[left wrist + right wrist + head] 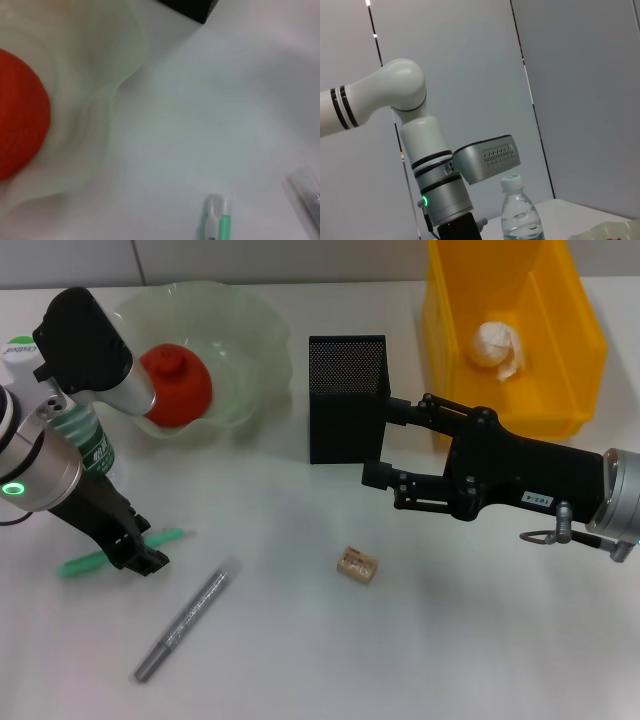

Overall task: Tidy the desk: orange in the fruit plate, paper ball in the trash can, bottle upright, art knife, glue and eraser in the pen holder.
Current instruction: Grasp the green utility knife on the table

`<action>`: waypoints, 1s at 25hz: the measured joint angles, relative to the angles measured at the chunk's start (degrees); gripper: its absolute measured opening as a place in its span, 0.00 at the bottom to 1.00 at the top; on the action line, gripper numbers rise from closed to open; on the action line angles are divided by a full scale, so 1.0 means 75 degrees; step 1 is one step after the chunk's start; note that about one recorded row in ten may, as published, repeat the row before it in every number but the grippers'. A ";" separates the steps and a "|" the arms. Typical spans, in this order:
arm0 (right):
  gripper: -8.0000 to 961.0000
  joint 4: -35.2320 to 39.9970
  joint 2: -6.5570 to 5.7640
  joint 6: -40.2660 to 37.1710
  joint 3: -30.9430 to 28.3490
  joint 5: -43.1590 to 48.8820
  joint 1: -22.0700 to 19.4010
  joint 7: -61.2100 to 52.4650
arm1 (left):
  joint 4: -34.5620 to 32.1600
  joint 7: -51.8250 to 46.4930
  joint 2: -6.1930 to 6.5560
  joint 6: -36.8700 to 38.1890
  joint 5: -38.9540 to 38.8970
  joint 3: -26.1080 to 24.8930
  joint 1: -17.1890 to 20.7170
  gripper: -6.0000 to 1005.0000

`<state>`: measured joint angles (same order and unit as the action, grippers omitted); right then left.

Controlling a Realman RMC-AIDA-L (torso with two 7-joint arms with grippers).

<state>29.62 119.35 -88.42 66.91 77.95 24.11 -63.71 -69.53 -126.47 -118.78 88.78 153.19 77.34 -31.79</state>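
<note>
Head view: my left gripper [140,558] hangs over the green glue, crossing its long axis; grip state I cannot tell. Right gripper [382,444] splayed at pen holder [346,398].

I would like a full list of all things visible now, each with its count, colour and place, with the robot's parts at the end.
orange: 1, orange-red, in the fruit plate
fruit plate: 1, pale green, far left of table
paper ball: 1, white, inside the trash can
trash can: 1, yellow, far right
pen holder: 1, black mesh, centre
bottle: 1, clear, upright, left edge
eraser: 1, tan, centre front
art knife: 1, grey, front left
glue: 1, green, under left claw
left claw: 1, black, at the glue
right claw: 1, black, open, beside pen holder
</note>
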 joint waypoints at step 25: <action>0.88 0.0000 0.0013 0.0071 0.0008 0.0000 0.0008 -0.0001 | 0.0222 -0.0001 0.0003 -0.0123 0.0011 0.0034 -0.0086 0.48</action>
<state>29.62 119.45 -87.89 66.98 77.95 24.17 -63.72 -67.86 -126.47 -118.76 87.85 153.28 77.60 -32.44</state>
